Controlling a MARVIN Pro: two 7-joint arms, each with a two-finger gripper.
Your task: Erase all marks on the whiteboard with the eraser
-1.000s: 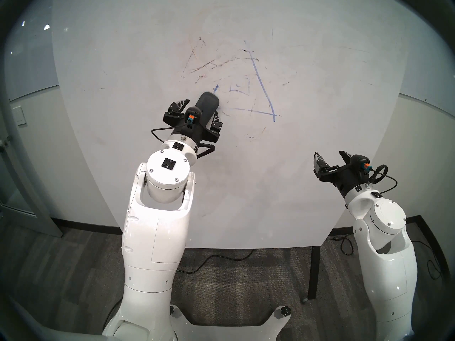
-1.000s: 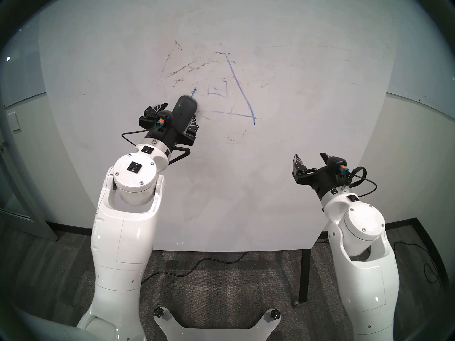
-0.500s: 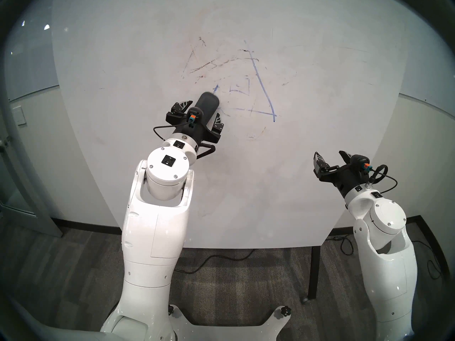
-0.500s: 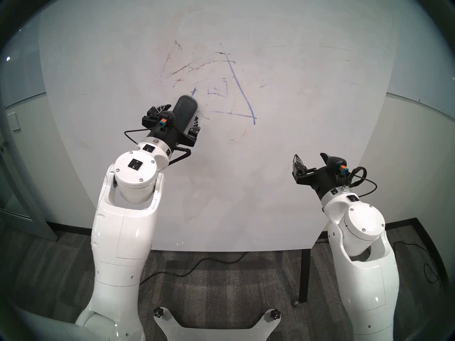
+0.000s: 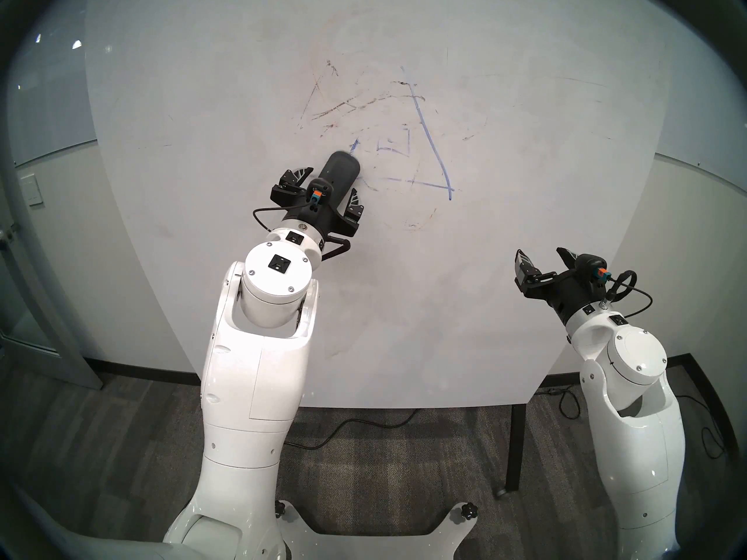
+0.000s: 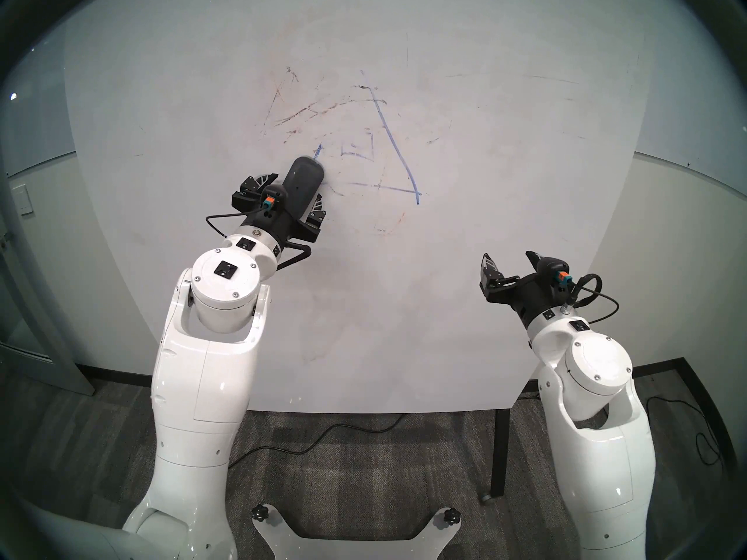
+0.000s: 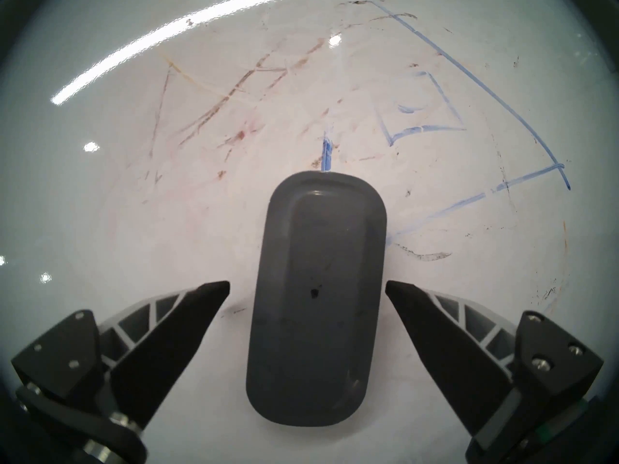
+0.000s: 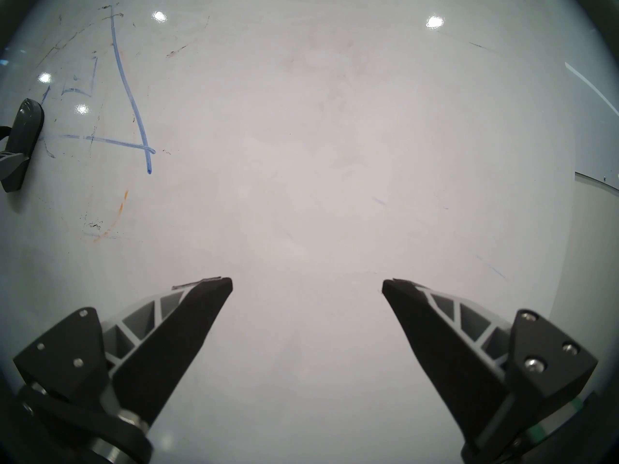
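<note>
Eraser: the eraser (image 7: 316,296), a dark grey oblong with rounded ends and a tiny centre dot, sits at the centre of the left wrist view, long axis running up the frame, flat against the whiteboard (image 5: 505,284). In the head view it lies a little left of centre, at the lower left corner of the blue triangle.
Handling: judged light and stiff in its moulded back, likely soft on the hidden wiping face; the smooth shell could slip, so the best hold is across the two long sides near the middle dot.
Left gripper: the left gripper (image 7: 307,287) straddles the eraser with jaws spread wide, and a clear gap of board shows on only the left side of the pad, so it holds nothing.
What keeps the eraser up: cannot be told from these views.
Marks: the marks (image 7: 475,75) fill the upper right of the left wrist view: blue triangle lines, a partly wiped small square, and a short blue stroke touching the eraser's top end. Brown and reddish streaks (image 7: 214,115) spread across the upper left.
Progress: judged well short of done; most blue lines remain.
Right gripper: the right gripper (image 8: 307,286), lower right in the head view, stands wide apart and empty, near bare board well away from the drawing.
</note>
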